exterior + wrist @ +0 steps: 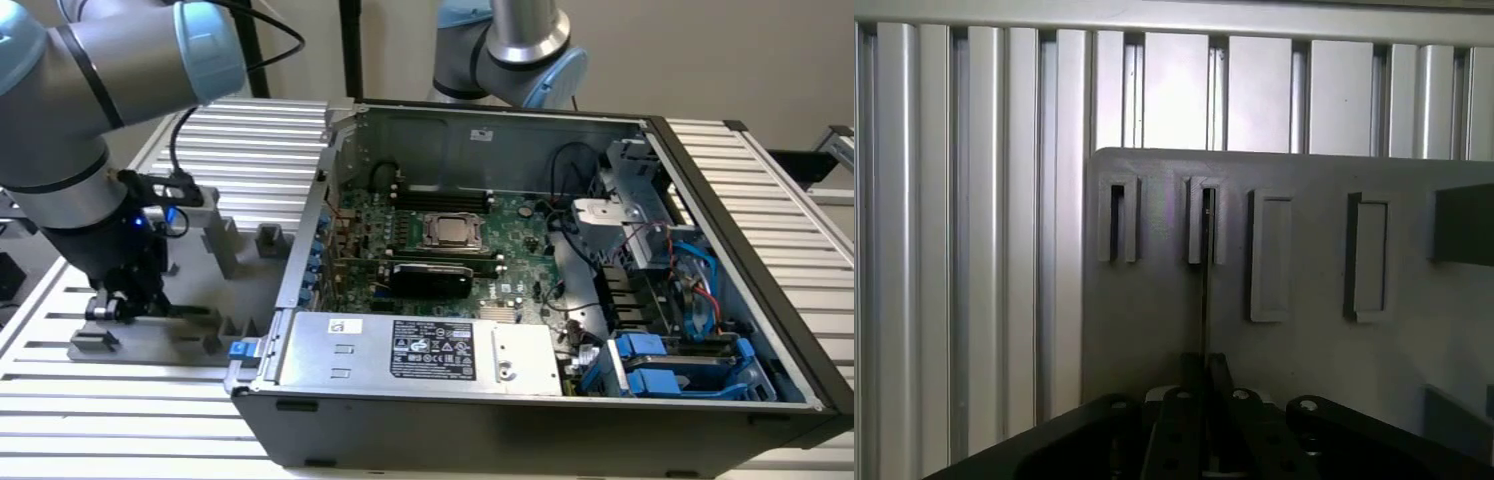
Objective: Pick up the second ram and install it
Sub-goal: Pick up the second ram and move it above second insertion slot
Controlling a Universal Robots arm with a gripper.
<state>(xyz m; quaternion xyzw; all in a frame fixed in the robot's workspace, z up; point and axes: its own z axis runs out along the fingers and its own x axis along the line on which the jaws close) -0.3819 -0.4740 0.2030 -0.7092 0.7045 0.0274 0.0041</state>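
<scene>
**Gripper pinches the second ram at the fixture**

Closest to us in the wrist view, the gripper (1206,385) has its two dark fingers (1192,378) drawn in close, and the thin edge of the second ram (1206,290) runs between them. We read the jaws as pinching the stick around its middle. We see the stick edge-on as a slim dark line. Its far end sits in the slot of a light grey post (1195,232) on the fixture plate (1144,330).

Just beside that post stands a second slotted post (1104,225). On the first post's other side, two flat rectangular blocks (1269,258) rise from the same plate. Beyond the plate lies the ribbed aluminium table (974,250).

In the exterior view, the gripper (114,305) is down at the grey fixture, well apart from the open computer case (534,410) toward the exterior view's right. Inside the case we see the power supply (420,348) nearest. Behind it a black card (427,277) lies across the motherboard (521,235), then comes the processor (454,232). Behind the case stands another arm (514,45).
</scene>
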